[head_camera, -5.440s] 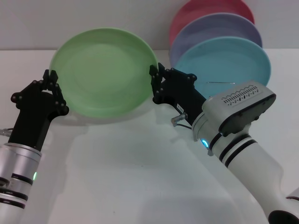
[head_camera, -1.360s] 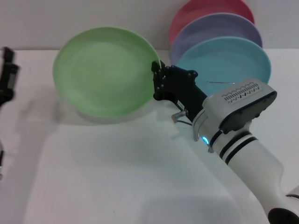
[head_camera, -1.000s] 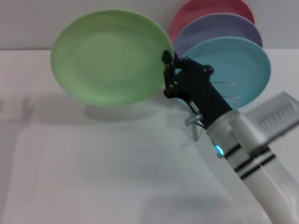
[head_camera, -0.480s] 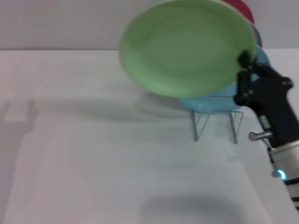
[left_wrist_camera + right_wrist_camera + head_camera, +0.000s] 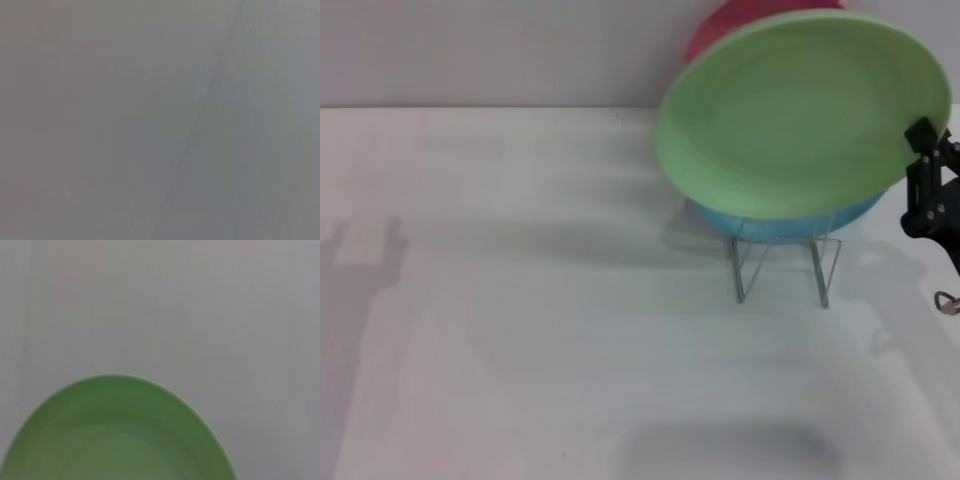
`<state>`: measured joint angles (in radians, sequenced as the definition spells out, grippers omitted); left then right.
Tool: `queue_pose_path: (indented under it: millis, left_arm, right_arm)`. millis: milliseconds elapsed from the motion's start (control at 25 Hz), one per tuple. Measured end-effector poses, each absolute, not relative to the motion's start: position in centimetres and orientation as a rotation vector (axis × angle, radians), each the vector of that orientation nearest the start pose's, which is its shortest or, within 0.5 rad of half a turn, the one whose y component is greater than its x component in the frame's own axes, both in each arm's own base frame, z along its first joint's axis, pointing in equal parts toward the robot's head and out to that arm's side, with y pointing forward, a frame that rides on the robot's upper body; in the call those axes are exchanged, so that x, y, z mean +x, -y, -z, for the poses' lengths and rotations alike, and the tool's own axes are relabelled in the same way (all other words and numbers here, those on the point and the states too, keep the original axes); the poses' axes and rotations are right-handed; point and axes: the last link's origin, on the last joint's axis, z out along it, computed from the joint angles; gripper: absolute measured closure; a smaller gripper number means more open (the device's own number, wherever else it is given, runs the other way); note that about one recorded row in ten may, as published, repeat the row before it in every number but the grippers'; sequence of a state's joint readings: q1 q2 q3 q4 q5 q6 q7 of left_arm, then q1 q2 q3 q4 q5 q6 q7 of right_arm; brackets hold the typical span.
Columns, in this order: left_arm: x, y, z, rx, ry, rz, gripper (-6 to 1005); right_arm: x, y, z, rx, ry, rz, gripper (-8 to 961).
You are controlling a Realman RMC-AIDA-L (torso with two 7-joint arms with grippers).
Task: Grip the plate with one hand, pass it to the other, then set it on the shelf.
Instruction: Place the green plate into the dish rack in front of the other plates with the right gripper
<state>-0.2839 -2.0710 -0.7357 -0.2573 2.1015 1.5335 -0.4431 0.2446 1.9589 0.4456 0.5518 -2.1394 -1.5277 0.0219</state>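
Note:
The light-green plate [image 5: 800,110] hangs tilted in the air at the back right, above and in front of the wire shelf [image 5: 785,262]. My right gripper [image 5: 924,150] is shut on the plate's right rim, at the right edge of the head view. In the right wrist view the green plate [image 5: 120,435] fills the lower part of the picture. My left gripper is out of view; the left wrist view shows only a plain grey surface.
A sky-blue plate [image 5: 775,225] stands in the wire shelf behind the green one, and a red plate [image 5: 720,28] peeks out at the back. The white table [image 5: 520,330] spreads out to the left and front.
My right gripper has carried the green plate to the right and up, over the shelf. The left arm let go of the plate and withdrew out of the head view.

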Motion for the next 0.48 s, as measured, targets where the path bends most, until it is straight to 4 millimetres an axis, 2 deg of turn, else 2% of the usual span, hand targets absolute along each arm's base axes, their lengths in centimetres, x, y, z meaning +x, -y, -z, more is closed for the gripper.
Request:
queue_pose_path:
  millis: [320,480]
  left_arm:
    - [-32.2,-26.8,-1.2,-1.290,0.659,1.206,284]
    - [-32.0,-26.6,-0.9,-1.306,0.667,1.212,284]
  right_arm:
    - [28.6,-26.5,0.7,-1.647,-0.299,-1.107,927]
    - [28.8,-26.6,1.1,-1.655,-0.289,-1.098,927]
